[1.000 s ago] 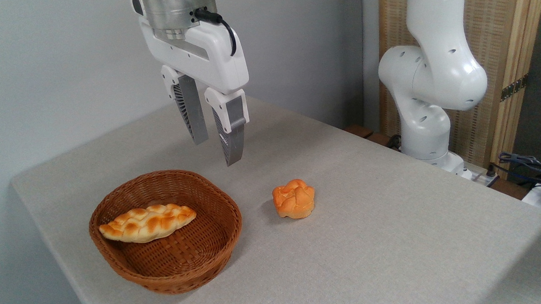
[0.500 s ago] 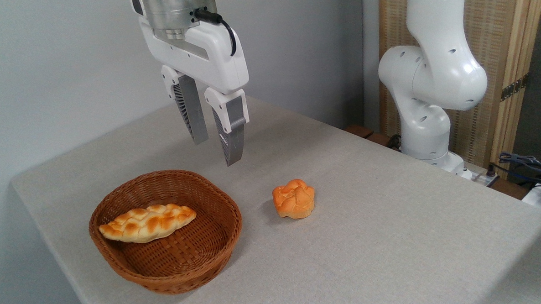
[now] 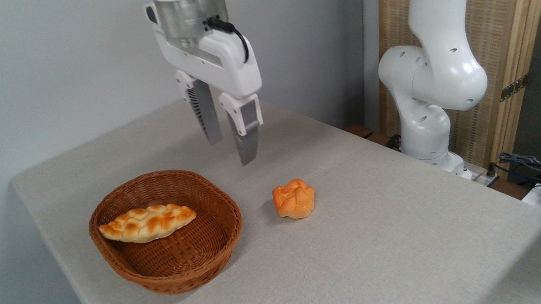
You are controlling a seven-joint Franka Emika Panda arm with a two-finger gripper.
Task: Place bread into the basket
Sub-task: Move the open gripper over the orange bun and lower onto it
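Observation:
The bread (image 3: 293, 198), a small orange-golden bun with a knotted top, sits on the grey tablecloth to the right of the basket. The basket (image 3: 120, 261) is round brown wicker and holds a long pale braided loaf (image 3: 147, 222). My gripper (image 3: 232, 150) hangs open in the air, fingers pointing down, with nothing between them. It is above the table behind the gap between basket and bun, up and to the left of the bun.
The arm's white base (image 3: 432, 85) stands at the table's back right corner. A wooden slatted screen (image 3: 503, 46) and cables (image 3: 531, 165) lie beyond the right edge. The table (image 3: 371, 257) edge runs close along the basket's left side.
My gripper has shifted a little to the right, toward the bun, still open. The bun, basket and loaf have not moved.

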